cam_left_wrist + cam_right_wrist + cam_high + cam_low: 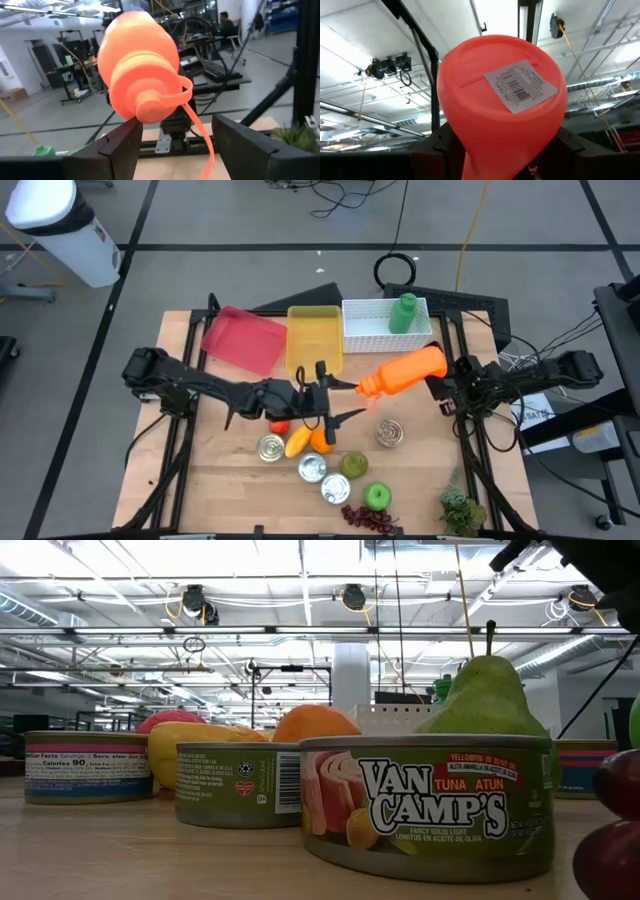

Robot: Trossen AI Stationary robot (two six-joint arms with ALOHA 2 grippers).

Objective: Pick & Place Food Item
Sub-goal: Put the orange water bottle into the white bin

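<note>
Orange bottle (405, 371) hangs lying sideways above the wooden table (200, 470), gripped at its base by the right gripper (440, 385). The left gripper (340, 400) stands open, fingers either side of the cap (152, 107), not touching.

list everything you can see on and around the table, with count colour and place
orange bottle: 1, orange, lifted above the table centre, held sideways, cap toward the left arm
green bottle: 1, green, in the white basket
white basket: 1, white, back of table
yellow tray: 1, yellow, back, left of the basket
red tray: 1, red, back left, tilted
cans: 4, silver tops, front centre
pear: 1, green, among the cans
green apple: 1, green, front
grapes: 1 bunch, dark red, front edge
plant: 1, green, front right corner
white bin: 1, white, on the floor back left
right gripper: shut on the bottle's base
left gripper: open, at the bottle's cap
</note>
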